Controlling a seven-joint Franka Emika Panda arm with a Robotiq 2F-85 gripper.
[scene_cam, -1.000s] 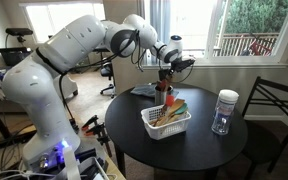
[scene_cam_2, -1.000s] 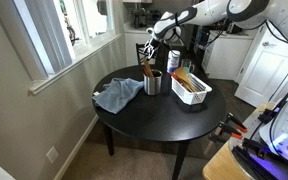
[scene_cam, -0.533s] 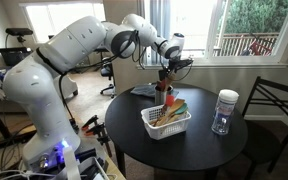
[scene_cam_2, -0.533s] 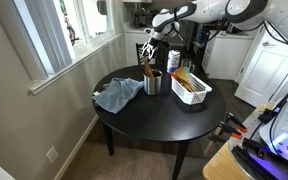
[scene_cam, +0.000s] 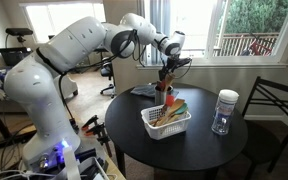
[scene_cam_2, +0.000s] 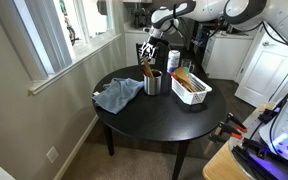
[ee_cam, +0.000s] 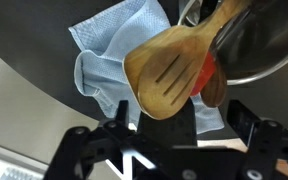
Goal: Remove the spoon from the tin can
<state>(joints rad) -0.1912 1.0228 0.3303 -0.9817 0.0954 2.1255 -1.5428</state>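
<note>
The tin can [scene_cam_2: 153,83] stands on the round black table, with its rim at the top right of the wrist view [ee_cam: 259,50]. The pale wooden spoon [ee_cam: 169,70] has a slotted head and stands in the can; in an exterior view [scene_cam_2: 147,68] it sticks up out of it. A darker utensil and something red sit beside it in the can. My gripper [ee_cam: 169,135] is open just above the can, its fingers apart on either side of the spoon's head. It shows in both exterior views [scene_cam: 167,64] [scene_cam_2: 149,46]. The can [scene_cam: 162,92] is partly hidden behind the basket.
A blue cloth [scene_cam_2: 117,95] lies on the table next to the can, also in the wrist view [ee_cam: 109,60]. A white slotted basket [scene_cam: 166,121] holding items stands beside the can. A glass jar with white lid [scene_cam: 224,110] stands near the table edge [scene_cam: 134,150].
The gripper has shifted slightly sideways above the can and stays open. The spoon and can have not moved.
</note>
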